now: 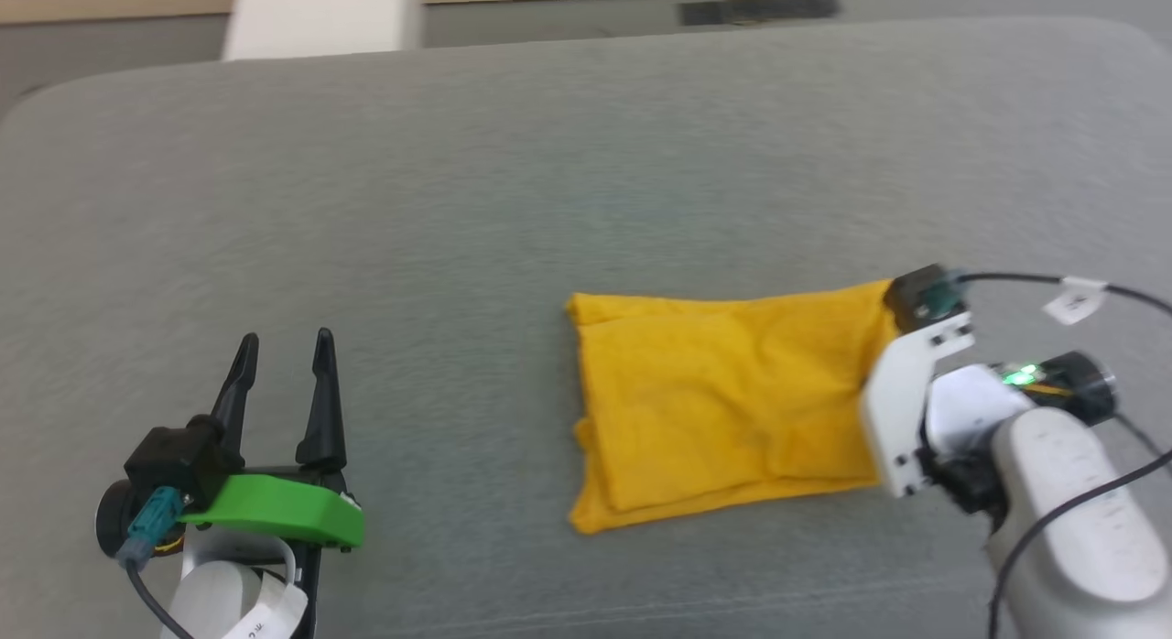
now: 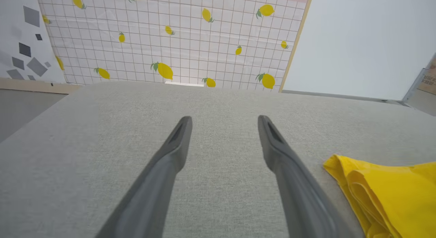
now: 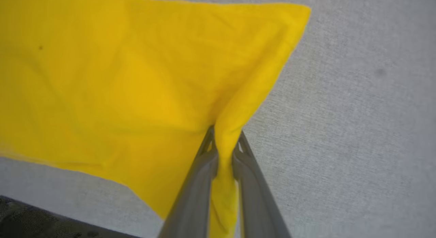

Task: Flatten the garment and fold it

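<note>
Two grippers: the left gripper [image 1: 285, 337] is sitting at the lower left of the head view, well apart from the cloth, while the right gripper [image 3: 226, 137] is working at the cloth's right edge.
Garment: the garment [image 1: 723, 401] is lying folded into a rough rectangle on the grey padded surface [image 1: 412, 190], right of centre in the head view, with layered edges showing along its left and near sides.
Garment's right edge: it is lifting into a narrow ridge where the right gripper's fingers [image 3: 201, 183] are pinching it.
Right jaws: they are standing nearly together, clamping a fold of the yellow cloth that is running down between them.
Right arm pose: the pale forearm [image 1: 1071, 511] is reaching in from the lower right, and its white wrist bracket [image 1: 902, 410] is covering the fingers in the head view.
Left jaws: they are standing wide apart and holding nothing, with bare grey fabric showing between them.
Left arm pose: its fingers are pointing away from the robot, well above the surface, with the garment's folded corner lying off to their right in the left wrist view.
Background: a lemon-print grid panel [image 2: 177, 36] is standing beyond the surface's far edge.
</note>
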### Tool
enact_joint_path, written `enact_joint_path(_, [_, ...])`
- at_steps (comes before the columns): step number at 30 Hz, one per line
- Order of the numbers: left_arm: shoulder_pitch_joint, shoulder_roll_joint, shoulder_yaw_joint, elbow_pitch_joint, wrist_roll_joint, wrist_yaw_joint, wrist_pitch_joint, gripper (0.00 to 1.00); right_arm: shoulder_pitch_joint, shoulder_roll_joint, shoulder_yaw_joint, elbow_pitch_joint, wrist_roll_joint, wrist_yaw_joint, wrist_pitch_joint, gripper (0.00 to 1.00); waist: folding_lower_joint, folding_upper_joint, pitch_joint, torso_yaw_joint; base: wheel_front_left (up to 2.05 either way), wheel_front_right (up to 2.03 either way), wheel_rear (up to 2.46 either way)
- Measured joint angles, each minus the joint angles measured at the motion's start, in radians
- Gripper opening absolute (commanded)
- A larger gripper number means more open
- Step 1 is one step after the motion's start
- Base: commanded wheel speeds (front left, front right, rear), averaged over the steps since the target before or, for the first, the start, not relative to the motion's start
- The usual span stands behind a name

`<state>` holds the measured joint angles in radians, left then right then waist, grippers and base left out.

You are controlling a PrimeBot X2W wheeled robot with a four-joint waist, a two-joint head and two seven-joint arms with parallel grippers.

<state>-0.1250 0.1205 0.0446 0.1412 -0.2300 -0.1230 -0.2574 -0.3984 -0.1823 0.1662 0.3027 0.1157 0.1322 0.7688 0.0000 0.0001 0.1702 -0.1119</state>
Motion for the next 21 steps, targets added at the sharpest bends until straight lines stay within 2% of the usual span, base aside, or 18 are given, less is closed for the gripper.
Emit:
enact_joint_path(2, [-0.003,0.007,-0.009,-0.002,0.000,0.000,0.000,1.00,-0.011,-0.022,-0.013,-0.008,0.002,0.000,0.008,0.00,0.0000,0.0000,0.005,-0.043,0.00,0.00,0.00])
enact_joint_path(7, [-0.037,0.037,-0.023,-0.036,-0.004,0.000,0.012,1.00,-0.052,-0.035,-0.123,-0.028,0.011,0.000,0.005,0.00,0.0000,0.0000,0.034,-0.147,0.00,0.00,0.00])
enact_joint_path(10, [-0.066,0.067,-0.024,-0.082,-0.003,-0.001,0.037,1.00,-0.080,-0.043,-0.195,-0.038,-0.004,0.000,0.004,0.00,0.0000,0.0000,0.072,-0.185,0.00,0.00,0.00])
enact_joint_path(15, [-0.083,0.124,-0.002,-0.164,-0.004,-0.001,0.084,1.00,-0.146,-0.068,-0.336,-0.049,-0.061,0.000,0.001,0.00,0.0000,0.0000,0.154,-0.224,0.00,0.00,0.00])
enact_joint_path(21, [-0.084,0.179,0.032,-0.255,-0.008,-0.001,0.127,1.00,-0.241,-0.085,-0.510,-0.061,-0.132,0.000,0.016,0.00,0.0001,0.0000,0.268,-0.230,0.00,0.00,0.00])
